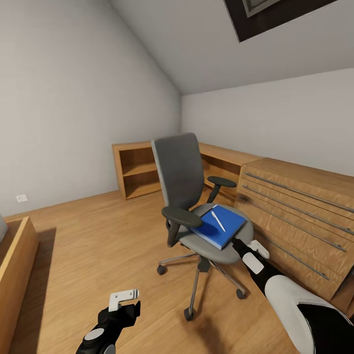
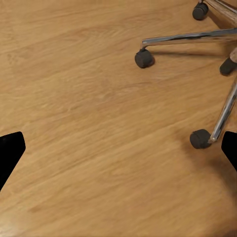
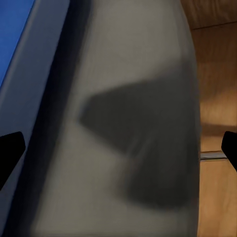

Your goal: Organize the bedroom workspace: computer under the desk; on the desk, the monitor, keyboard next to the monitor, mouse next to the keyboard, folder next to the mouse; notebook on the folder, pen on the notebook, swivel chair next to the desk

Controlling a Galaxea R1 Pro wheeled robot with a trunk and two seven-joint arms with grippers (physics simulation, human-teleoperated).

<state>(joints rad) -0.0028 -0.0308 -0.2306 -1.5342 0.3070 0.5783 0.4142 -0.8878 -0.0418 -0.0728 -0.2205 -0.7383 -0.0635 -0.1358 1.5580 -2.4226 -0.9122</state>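
While the left end effector (image 1: 129, 298) hangs low over the wood floor (image 1: 98, 236) with its two fingers apart and nothing in them, the job right now looks like getting the folder (image 1: 219, 226) off the swivel chair (image 1: 196, 216).

The chair stands in the middle of the room. The blue folder lies flat on its grey seat, and one thin white pen (image 1: 218, 221) lies on top of the folder. I cannot see a notebook between them; it may be there, but I cannot tell.

To do this step well, I think the right end effector (image 1: 242, 247) should come in low at the near edge of the folder, slide one finger under it and one over it, and squeeze gently. It should lift slowly and keep the folder flat, or the pen may roll off. The chair has wheels, so a hard push could make it roll away.

The right end effector is at the front edge of the seat, just beside the folder. In the right wrist view its finger tips sit far apart, so it is wide and holding nothing.

Counting: one chair, one folder, one pen, and one light-wood drawer chest (image 1: 300, 216) on the right.
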